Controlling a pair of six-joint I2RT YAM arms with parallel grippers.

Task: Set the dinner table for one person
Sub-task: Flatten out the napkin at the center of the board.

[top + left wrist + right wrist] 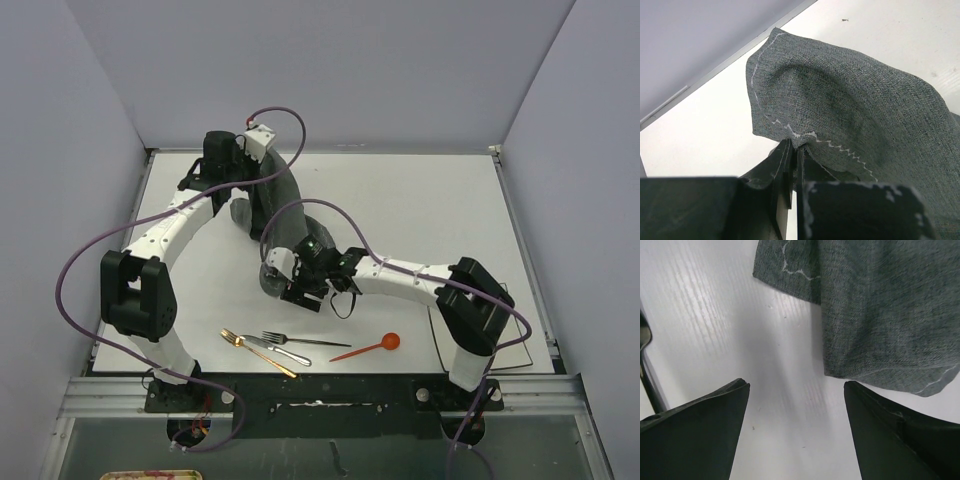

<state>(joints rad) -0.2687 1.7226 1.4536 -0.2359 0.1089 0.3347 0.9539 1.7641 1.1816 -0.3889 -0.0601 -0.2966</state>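
The white dinner table point(420, 210) fills the top view. A dark grey stitched placemat point(288, 215) lies crumpled on it at centre-left, partly lifted. My left gripper point(254, 172) is at its far end. In the left wrist view the left gripper point(795, 146) is shut on the placemat's stitched edge point(850, 100), which bulges up above the table point(705, 135). My right gripper point(300, 293) is at the placemat's near end. In the right wrist view it point(796, 385) is open and empty over bare table point(715, 315), with the placemat's hanging corner point(880, 305) just beyond the right finger.
Near the front edge lie a gold utensil point(258, 352), a silver knife point(287, 350), a dark-handled utensil point(315, 342) and a red spoon point(368, 348). A square off-white plate point(520, 345) sits at the front right, mostly under the right arm. Grey walls enclose the table.
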